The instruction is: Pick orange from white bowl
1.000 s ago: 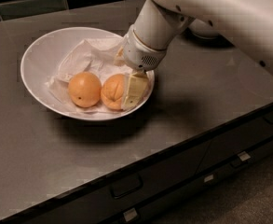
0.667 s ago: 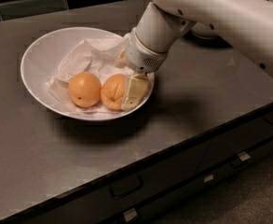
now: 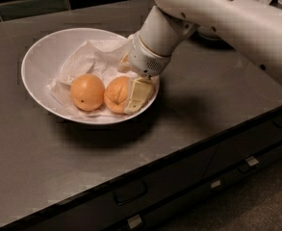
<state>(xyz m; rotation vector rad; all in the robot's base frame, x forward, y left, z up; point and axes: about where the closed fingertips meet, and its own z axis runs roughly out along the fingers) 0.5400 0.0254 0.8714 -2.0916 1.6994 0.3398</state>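
Note:
The wide white bowl (image 3: 39, 57) sits on the dark counter, lined with crumpled white paper (image 3: 90, 57). Two oranges lie in it. The orange (image 3: 115, 94) with a curved crease is on the right. A smoother one with a small dark dot (image 3: 87, 92) is to its left. My gripper (image 3: 130, 83) reaches down into the bowl's right side and is still open at the creased orange. One pale finger (image 3: 138, 95) is at its right side, and the other is hidden behind it. The orange still rests in the bowl.
My white arm (image 3: 217, 13) crosses the upper right of the view above the counter (image 3: 203, 95). The counter's front edge runs diagonally, with drawers and handles (image 3: 131, 192) below it. A dark tiled wall lies behind.
Almost nothing. The arm and gripper stay in the same spot at the creased orange, and both oranges lie where they were.

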